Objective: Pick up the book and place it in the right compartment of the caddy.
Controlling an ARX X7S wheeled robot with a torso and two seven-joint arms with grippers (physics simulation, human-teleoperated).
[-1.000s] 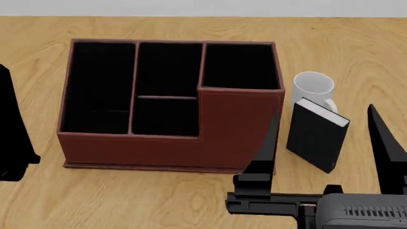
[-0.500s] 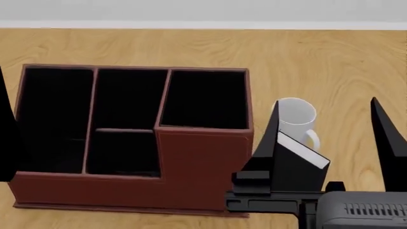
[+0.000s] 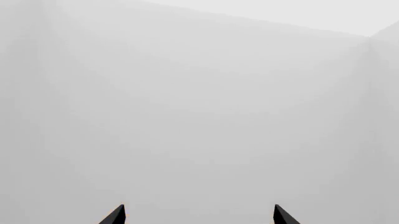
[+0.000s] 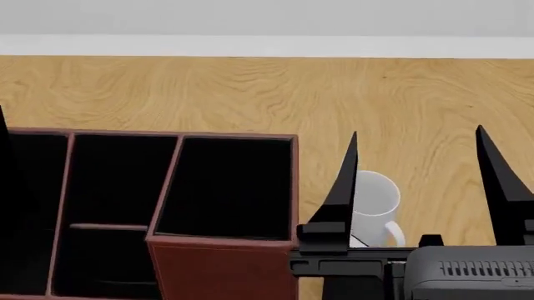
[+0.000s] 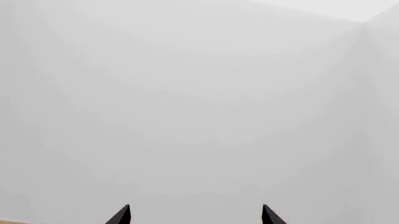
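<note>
Though barely visible, book (image 4: pixel 356 240) beneath right jaws

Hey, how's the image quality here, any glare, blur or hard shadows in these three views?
Head view: sharp, evenly lit, no glare; the caddy interior is flat black with no detail. Left wrist view: only a pale, featureless wall beyond the left gripper. Right wrist view: the same soft wash past the right gripper.

No text, label, brand, number or sign is legible in any view: neither the caddy (image 4: pixel 225 262) nor the mug (image 4: pixel 373 201) carries readable markings
</note>
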